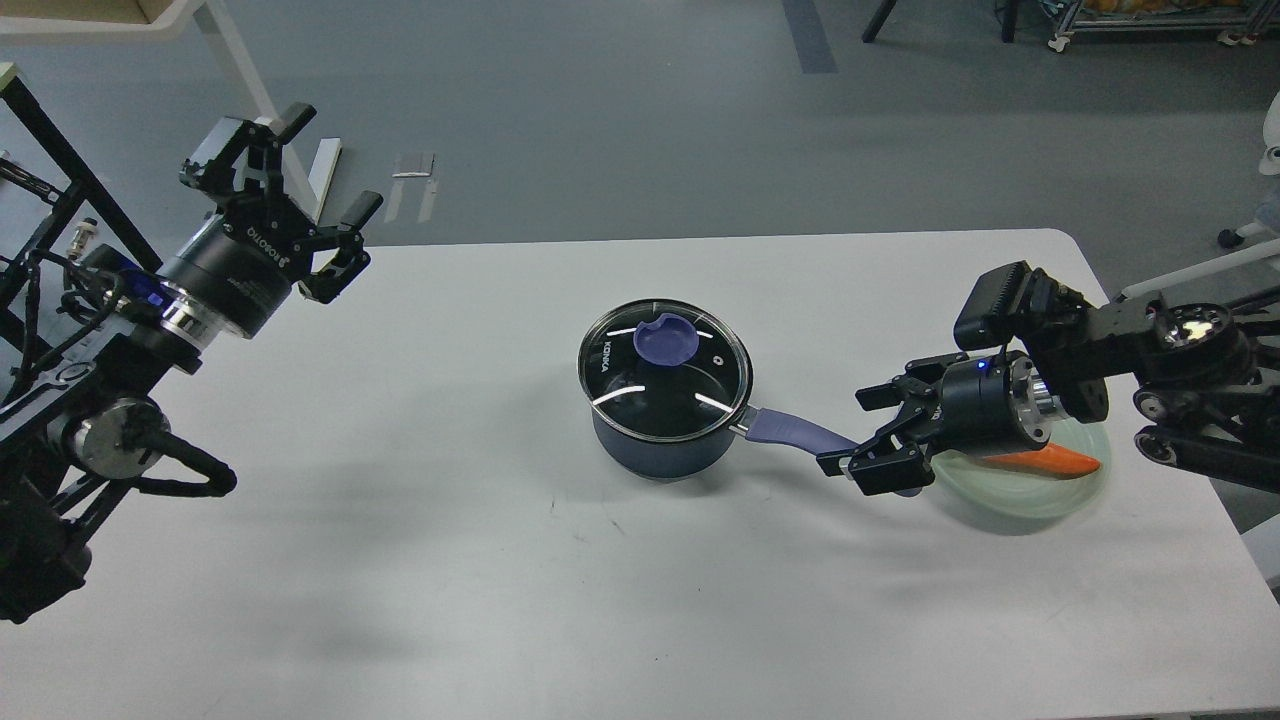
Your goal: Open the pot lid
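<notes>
Partly hidden — handle [795, 430] end behind right tool [860, 432].

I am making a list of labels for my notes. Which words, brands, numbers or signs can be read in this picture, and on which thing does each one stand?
"KONKA": white letters on the glass of the lid, near its left rim.
"ROBOTIQ": white letters on the black body of the left gripper, read with some doubt because it is small and tilted.
No other text, number or sign can be read on the pot, the right gripper or the table.
</notes>
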